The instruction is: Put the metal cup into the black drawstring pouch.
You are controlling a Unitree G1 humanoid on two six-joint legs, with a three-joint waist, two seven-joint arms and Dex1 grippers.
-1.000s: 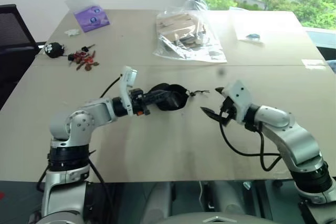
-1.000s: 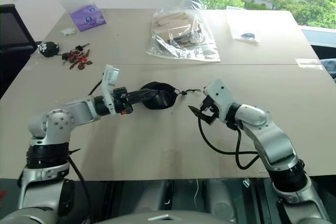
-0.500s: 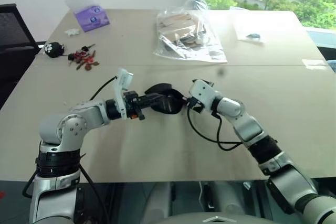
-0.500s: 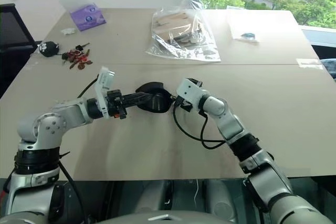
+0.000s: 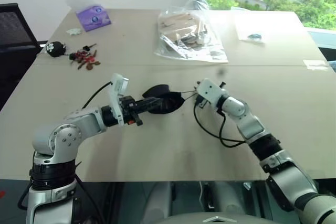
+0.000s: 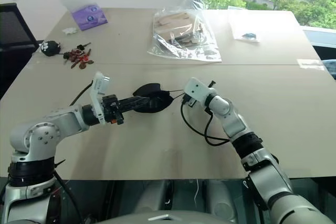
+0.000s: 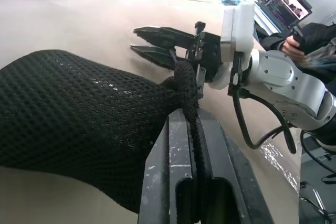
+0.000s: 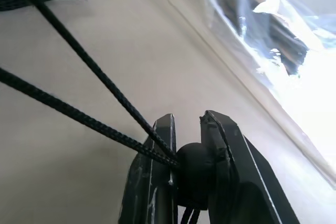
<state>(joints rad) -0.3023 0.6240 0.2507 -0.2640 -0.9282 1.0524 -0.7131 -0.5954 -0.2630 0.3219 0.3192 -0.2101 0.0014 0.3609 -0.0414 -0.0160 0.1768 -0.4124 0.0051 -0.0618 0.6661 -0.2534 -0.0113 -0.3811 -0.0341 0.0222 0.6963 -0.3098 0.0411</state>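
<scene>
Tan table [image 5: 157,145] bears clear plastic bag [image 5: 189,35], purple packet [image 5: 92,18], red bits [image 5: 84,59].

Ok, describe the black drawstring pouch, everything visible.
The black drawstring pouch is a small soft bag of coarse black mesh fabric, lying bulged on the tan table. The left claw is shut on its gathered rim. Two thin black cords run taut from it to a round bead clamped in the right claw.

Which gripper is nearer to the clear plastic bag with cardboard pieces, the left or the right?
Right. The right gripper pinches the pouch's cord just below the plastic bag; the left gripper grips the black drawstring pouch farther away.
</scene>
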